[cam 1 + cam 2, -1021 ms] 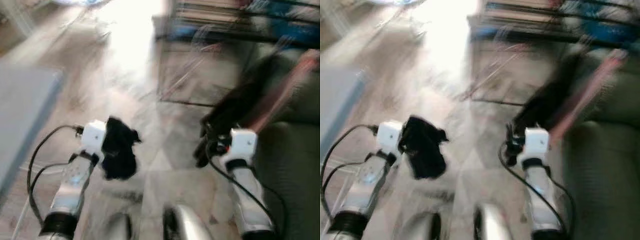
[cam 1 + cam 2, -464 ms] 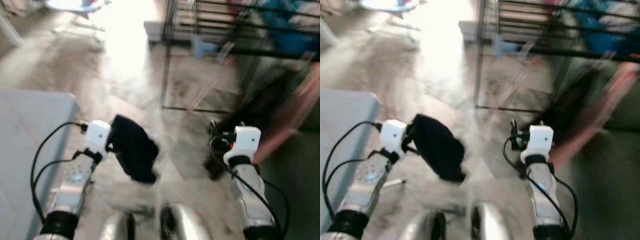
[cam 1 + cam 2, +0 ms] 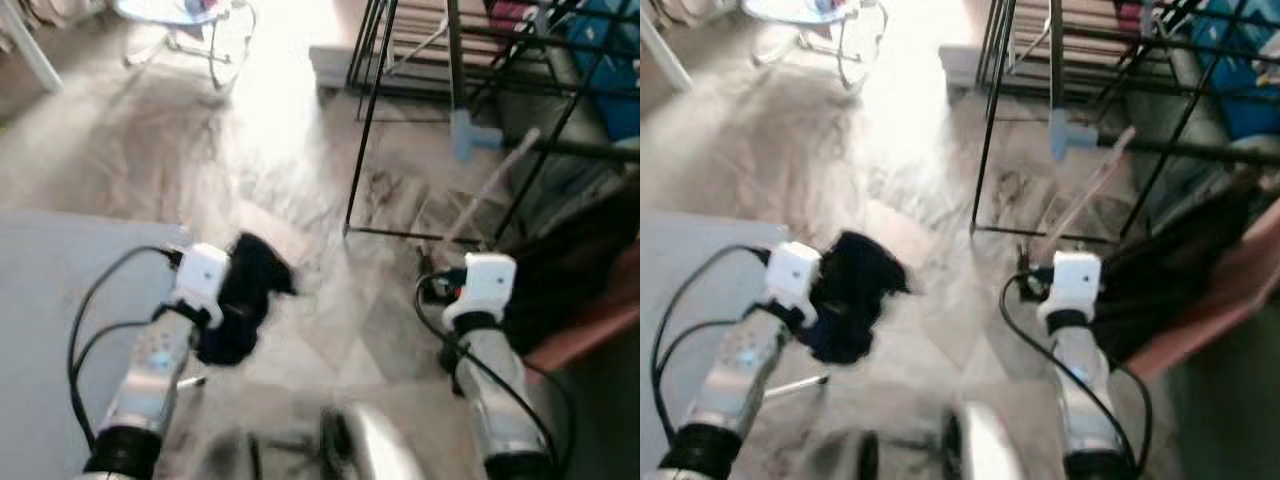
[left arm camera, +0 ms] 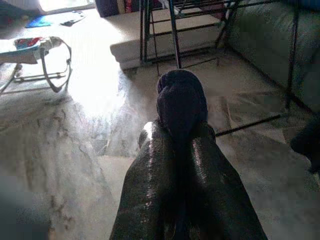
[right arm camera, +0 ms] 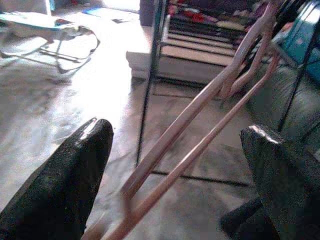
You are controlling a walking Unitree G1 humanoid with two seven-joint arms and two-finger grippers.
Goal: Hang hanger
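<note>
A pale pink hanger (image 5: pixel 200 120) slants between the two fingers of my right gripper (image 5: pixel 175 130), from near the palm out towards the black metal rack (image 3: pixel 362 130). Those fingers stand wide apart, so the gripper is open. I cannot tell whether the hanger touches it. In the left eye view the hanger (image 3: pixel 490 185) is a thin pale bar ahead of the right wrist. My left gripper (image 4: pixel 176 137) is shut on a dark navy cloth (image 4: pixel 181 102), which bulges out past the fingertips and hangs as a black lump (image 3: pixel 240 300) over the floor.
A green sofa (image 4: pixel 265 35) stands on the right, with a black garment (image 3: pixel 1160 285) and a pink strip (image 3: pixel 1220 310) beside it. A grey flat surface (image 3: pixel 50 300) lies low on the left. A baby bouncer (image 3: pixel 190 15) stands far left on the marble floor.
The whole picture has shifted and sharpened as I moved: the rack's legs now stand closer ahead. The left gripper still holds the dark cloth, and both grippers have moved.
</note>
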